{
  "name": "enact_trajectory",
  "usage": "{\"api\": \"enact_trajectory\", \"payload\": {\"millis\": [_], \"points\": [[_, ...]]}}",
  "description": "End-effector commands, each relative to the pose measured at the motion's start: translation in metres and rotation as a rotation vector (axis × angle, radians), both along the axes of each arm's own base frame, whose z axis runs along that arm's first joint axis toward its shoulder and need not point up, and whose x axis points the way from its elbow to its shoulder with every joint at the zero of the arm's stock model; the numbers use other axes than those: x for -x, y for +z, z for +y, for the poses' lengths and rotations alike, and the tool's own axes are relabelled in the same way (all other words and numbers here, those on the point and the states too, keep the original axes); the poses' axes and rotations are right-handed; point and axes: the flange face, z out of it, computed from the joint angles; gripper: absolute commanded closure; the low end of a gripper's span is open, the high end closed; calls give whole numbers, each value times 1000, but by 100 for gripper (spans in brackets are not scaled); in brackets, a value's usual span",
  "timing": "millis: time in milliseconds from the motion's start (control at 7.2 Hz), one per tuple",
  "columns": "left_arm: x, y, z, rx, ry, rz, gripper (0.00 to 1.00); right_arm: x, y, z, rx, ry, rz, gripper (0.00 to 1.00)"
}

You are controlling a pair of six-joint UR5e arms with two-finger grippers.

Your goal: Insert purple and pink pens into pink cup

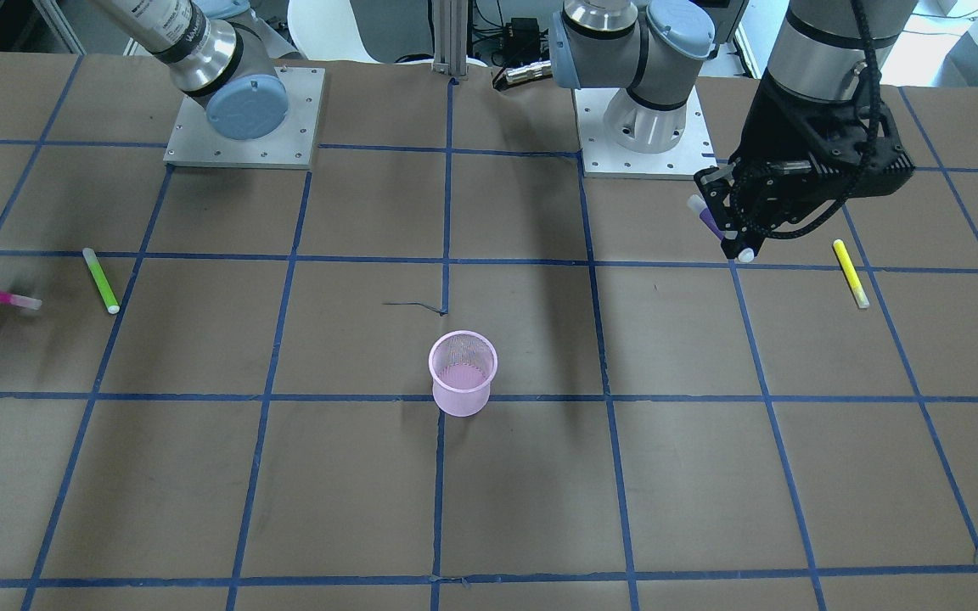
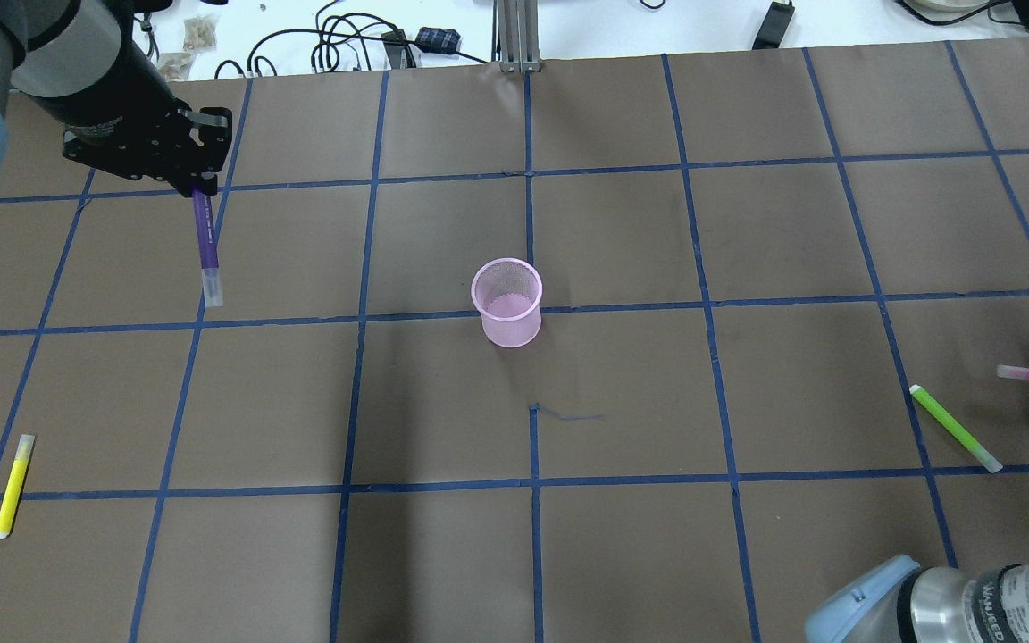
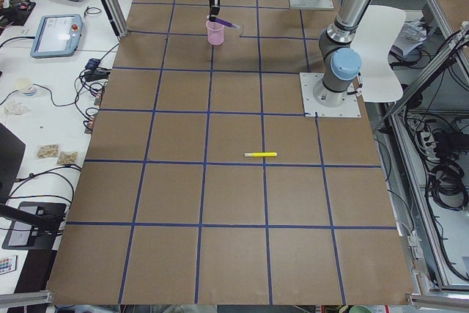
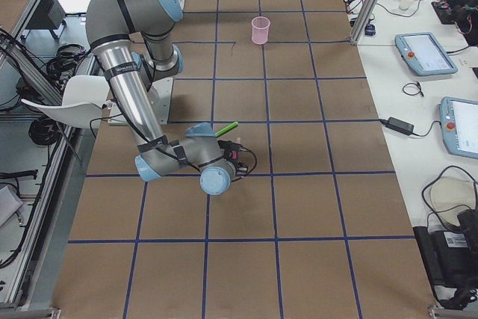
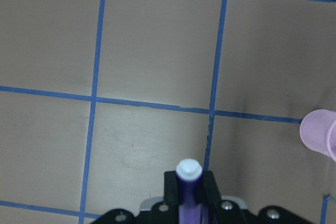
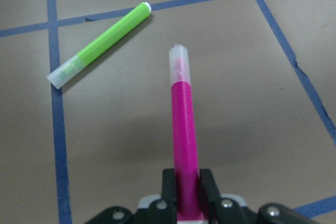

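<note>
Pink pen point(image 6: 185, 129), likely light, stiff and slick, is clenched at its end by my right jaws; left jaws clench purple pen point(image 5: 189, 190) likewise.

Right arm sleeve point(image 2: 1015, 585), overhead view: small print, partly legible, ends "…RSAL ROBOTS"
Same sleeve, larger white lettering beside it: skewed, cannot be read
Right arm black band point(image 1: 186, 34), front-facing view: white lettering, too small to read
</note>
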Motion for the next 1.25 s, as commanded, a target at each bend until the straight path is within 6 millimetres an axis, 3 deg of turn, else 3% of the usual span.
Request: {"api": "enact_trajectory", "payload": {"millis": [0,278,417,694,833,1111], "points": [[-2,3,-2,29,-11,-5,99,-53,84,-23,-20,-32,78,100],[-10,7,-3,33,5,0,99,-145,172,-47,-44,-106,159,100],[-19,4,-3,24,21,8,99,-198,200,-58,-82,-149,166,100],[-21,6,-4,29,21,-2,99,-310,237,-72,-172,-235,228,100],[-28,14,-6,45,-62,-27,99,-368,248,-74,-222,-315,248,100],[-33,10,-5,30,-31,-9,99,-492,254,-80,-246,-437,248,100]]}}
